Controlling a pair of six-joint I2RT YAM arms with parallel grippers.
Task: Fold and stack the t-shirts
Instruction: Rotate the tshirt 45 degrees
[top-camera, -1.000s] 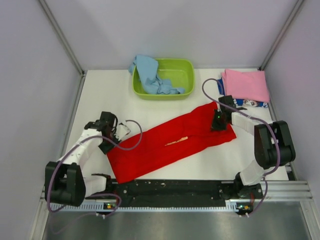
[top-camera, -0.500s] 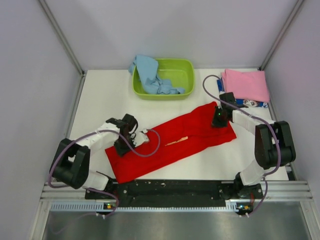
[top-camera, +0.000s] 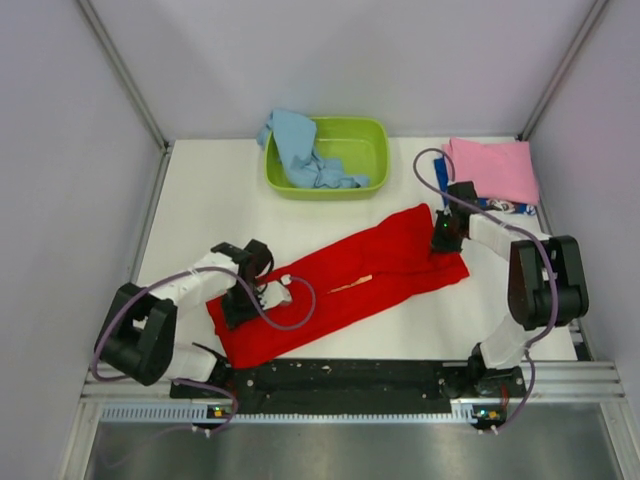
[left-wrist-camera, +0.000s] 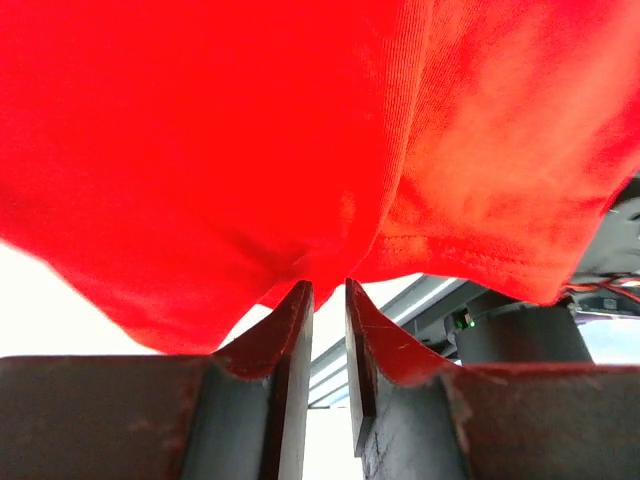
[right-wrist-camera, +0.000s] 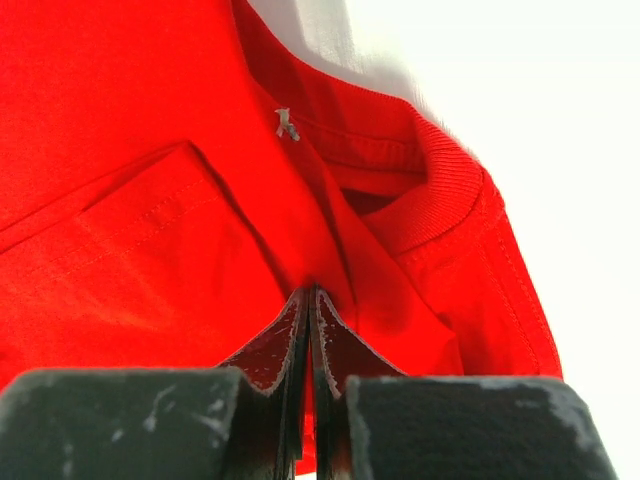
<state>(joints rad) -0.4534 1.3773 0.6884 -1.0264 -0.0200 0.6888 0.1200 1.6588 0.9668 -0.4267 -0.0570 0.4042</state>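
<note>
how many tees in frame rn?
4: red t-shirt spread mid-table; light blue t-shirt draped over the green basin's left rim; pink t-shirt folded far right; dark blue t-shirt under it, only an edge showing. More may be hidden beneath.

colours rn: red t-shirt (top-camera: 340, 285) bright red, lil tan streak mid | light blue t-shirt (top-camera: 298, 148) pale blue | basin (top-camera: 384, 160) lime green | pink t-shirt (top-camera: 492, 168) soft pink | dark blue t-shirt (top-camera: 497, 207) navy w/ white print | desk (top-camera: 200, 200) white

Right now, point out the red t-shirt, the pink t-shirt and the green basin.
red t-shirt (top-camera: 390, 255): top view, flat cloth right of its middle.
pink t-shirt (top-camera: 492, 168): top view, centre of its top face.
green basin (top-camera: 355, 150): top view, bare inside floor.
</note>
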